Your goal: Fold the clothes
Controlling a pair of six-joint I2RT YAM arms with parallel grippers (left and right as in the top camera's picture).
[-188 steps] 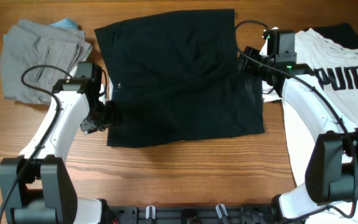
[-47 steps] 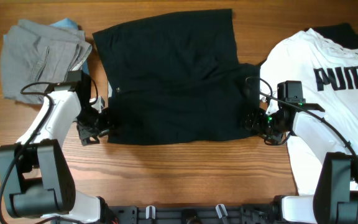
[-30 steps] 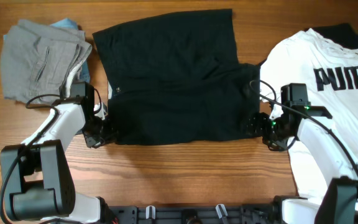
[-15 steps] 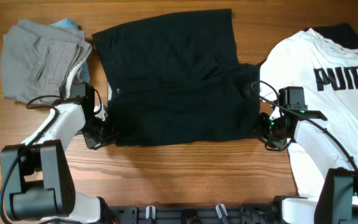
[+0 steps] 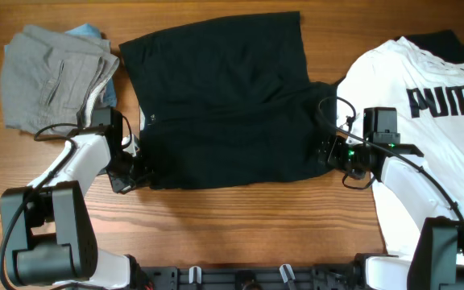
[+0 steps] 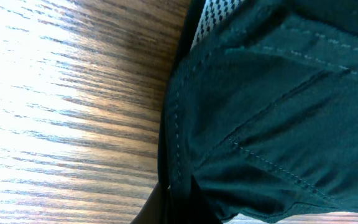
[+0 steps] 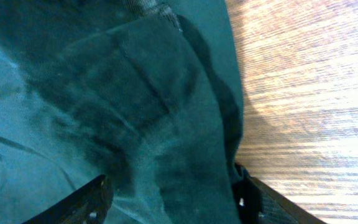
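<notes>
My left gripper (image 5: 138, 171) is pinched tight, seemingly on the black shorts (image 5: 224, 105) at their corner; my right gripper (image 5: 327, 152) straddles the opposite edge, its 2 fingers (image 7: 91, 198) apart.

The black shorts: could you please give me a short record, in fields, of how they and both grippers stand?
Garment: black shorts, spread out mid-table
Left gripper: shut on the shorts' lower left edge
Right gripper: open, fingers either side of the shorts' right edge
To the left: grey shorts, in a pile
To the right: white PUMA T-shirt
</notes>
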